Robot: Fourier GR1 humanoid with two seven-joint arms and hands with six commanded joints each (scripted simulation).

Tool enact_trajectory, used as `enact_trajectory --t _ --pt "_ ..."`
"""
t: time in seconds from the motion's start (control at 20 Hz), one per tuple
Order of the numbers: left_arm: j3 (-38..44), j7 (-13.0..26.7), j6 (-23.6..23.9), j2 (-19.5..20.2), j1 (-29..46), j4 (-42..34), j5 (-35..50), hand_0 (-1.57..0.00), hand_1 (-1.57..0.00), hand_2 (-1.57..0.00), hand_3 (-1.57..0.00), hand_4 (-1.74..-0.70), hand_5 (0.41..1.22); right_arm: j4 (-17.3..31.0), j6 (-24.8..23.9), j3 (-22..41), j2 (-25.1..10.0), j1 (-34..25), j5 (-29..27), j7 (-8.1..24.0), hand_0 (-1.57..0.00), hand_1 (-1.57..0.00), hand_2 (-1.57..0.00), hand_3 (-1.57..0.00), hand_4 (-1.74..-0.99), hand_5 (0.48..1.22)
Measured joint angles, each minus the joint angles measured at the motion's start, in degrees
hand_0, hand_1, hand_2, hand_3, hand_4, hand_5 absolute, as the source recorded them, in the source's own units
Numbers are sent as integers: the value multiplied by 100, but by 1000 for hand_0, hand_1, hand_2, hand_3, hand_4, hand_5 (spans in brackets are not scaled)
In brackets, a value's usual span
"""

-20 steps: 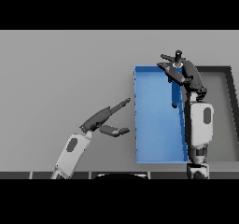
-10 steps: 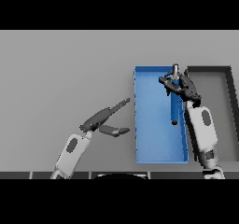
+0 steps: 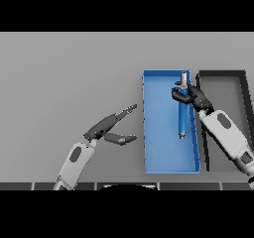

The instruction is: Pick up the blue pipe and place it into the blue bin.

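Right hand curls its fingers around the blue pipe, which lies long-ways inside the blue bin, near the bin's right wall. Left hand rests with loose, straight fingers, left of the bin.

We see the blue pipe, grey-tipped, lying lengthwise along the right side inside the rectangular blue bin.
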Motion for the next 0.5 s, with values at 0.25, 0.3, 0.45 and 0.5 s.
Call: enact_trajectory --t 0.25,0.3,0.45,0.5 --pt "-10 36 29 -67 -51 35 -5 1 1 1 1 -929 496 1 207 875 -338 -445 -238 -1 -74 -70 -67 -19 -1161 771" --pt "-8 46 31 -63 -44 42 -9 1 1 1 1 -930 496 7 222 900 -353 -451 -249 0 -59 -55 -53 -15 -1144 759" --pt "13 45 13 -32 -24 4 26 1 1 1 1 -932 497 -1 254 1003 -372 -460 -250 -21 -30 -28 -27 -7 -1099 725" --pt "-5 108 31 -69 -50 20 7 1 1 1 1 -931 495 18 302 1033 -375 -481 -211 -18 -23 -22 -21 -6 -1095 718"
